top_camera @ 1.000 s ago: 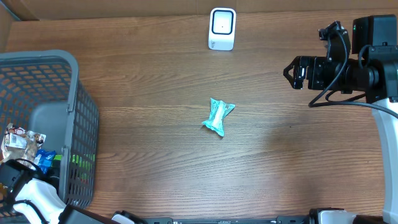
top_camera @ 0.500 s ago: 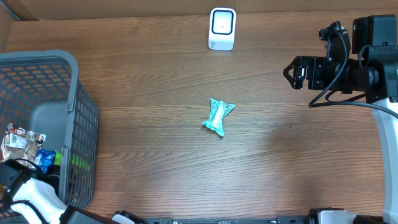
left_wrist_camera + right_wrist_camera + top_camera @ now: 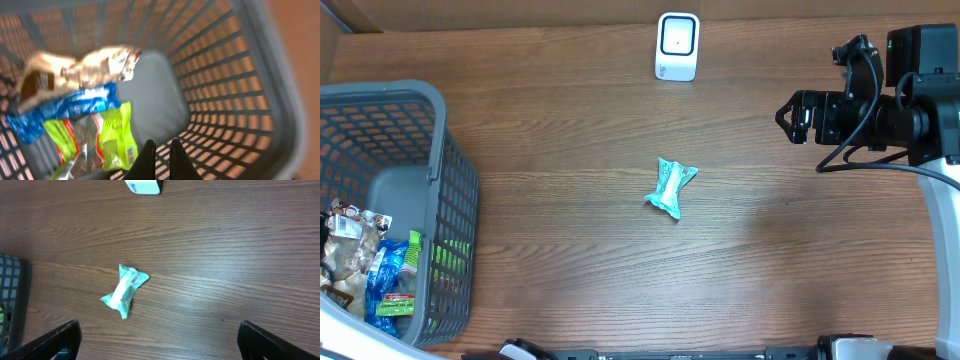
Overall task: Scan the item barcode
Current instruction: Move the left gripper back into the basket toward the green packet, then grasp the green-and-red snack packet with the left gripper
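Wrapping of teal film, crimped at both ends and pinched narrow in the middle, covers the small item [image 3: 671, 187], which lies flat near the middle of the table [image 3: 570, 260], well apart from every edge. It sits at a slant, one end toward the far right and the other toward the near left. In the right wrist view a small white patch with dark lines shows near its upper end, too small to read. The white scanner [image 3: 677, 46] stands at the far edge, well apart from the item.

The right arm reaches in from the right edge, its forearm level and pointing toward the table's middle. The right gripper [image 3: 159, 330] hangs above bare wood with its fingers spread wide and nothing between them.

The left gripper [image 3: 161, 150] points down into the grey basket [image 3: 460, 200] at the left edge. Its two dark fingers are pressed nearly together and pinch nothing. Below it lie a brown-and-white packet [image 3: 80, 70], a blue packet [image 3: 65, 107] and a green packet [image 3: 117, 135].
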`<state>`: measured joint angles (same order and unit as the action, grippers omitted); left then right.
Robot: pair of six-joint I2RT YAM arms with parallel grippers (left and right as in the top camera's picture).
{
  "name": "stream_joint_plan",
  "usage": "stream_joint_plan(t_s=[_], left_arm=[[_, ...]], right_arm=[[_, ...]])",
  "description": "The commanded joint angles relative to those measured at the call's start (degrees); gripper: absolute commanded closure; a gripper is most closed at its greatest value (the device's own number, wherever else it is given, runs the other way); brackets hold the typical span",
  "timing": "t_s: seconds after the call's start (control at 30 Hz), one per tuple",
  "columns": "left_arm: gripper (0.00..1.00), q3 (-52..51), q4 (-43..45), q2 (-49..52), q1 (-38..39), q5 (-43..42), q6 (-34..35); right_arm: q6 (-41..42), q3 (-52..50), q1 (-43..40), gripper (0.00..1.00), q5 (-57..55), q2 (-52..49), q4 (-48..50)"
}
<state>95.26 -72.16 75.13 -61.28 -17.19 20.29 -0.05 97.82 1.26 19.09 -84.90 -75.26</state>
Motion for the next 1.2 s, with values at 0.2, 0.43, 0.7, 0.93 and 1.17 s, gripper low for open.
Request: stream_joint_plan(t_s=[0.2,0.43,0.7,0.93,1.17], left_arm=[[0.11,-3.54,-3.56,1.97,1.73,3.89,-3.15],[0.0,-19.04,0.42,6.86,1.73,4.72,-3.13],[0.0,-32.57,11.41,14.01,1.75,8.24,-2.05],[0.0,-37.07,18.75,18.34,1.84,8.22,-1.81],[0.0,-40.41,22.51,23.12,4.63,12.31,-0.57]], right_arm=[[-0.42,1.14,0.28,0.0,0.09,-0.04,0.11],[-0.44,1.14,0.28,0.0,0.09,-0.04,0.13],[-0.42,1.14,0.28,0.0,0.09,-0.04,0.13],[-0.42,1.14,0.31,0.0,0.11,-0.04,0.13],[-0.42,1.14,0.28,0.0,0.09,-0.04,0.13]])
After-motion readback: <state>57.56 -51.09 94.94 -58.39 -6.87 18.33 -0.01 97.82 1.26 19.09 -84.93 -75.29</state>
